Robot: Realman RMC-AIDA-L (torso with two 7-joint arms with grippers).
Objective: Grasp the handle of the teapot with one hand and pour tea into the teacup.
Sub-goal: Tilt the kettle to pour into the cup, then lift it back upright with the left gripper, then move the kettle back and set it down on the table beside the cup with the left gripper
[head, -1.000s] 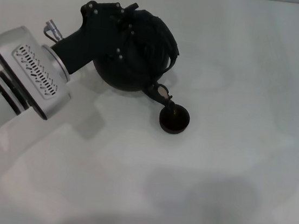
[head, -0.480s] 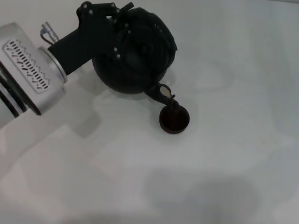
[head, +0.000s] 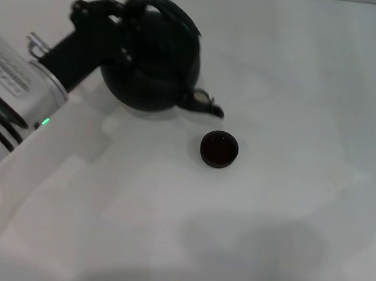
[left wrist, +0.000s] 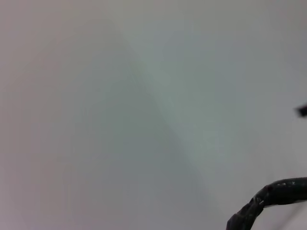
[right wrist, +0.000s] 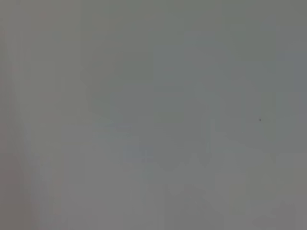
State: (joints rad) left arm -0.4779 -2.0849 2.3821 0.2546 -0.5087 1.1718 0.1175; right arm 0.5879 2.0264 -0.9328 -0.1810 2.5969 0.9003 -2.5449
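The matte-black teapot (head: 154,68) is at the back left of the head view, about level, with its spout (head: 205,103) pointing right toward the teacup. The dark arched handle (head: 165,6) loops over its top. My left gripper (head: 130,11) reaches in from the left and is shut on the handle. The small dark teacup (head: 219,149) stands on the white table, a short way right of and nearer than the spout, apart from it. In the left wrist view a dark wrapped band (left wrist: 273,194) shows at the edge. The right gripper is out of view.
The white table (head: 288,214) stretches around the cup and pot. My silver left forearm (head: 9,84) crosses the left side of the head view. The right wrist view shows only plain pale surface.
The teapot has tipped back from its pour over the cup to about level and has moved left and back. The spout no longer overlaps the teacup. The cup has not moved.
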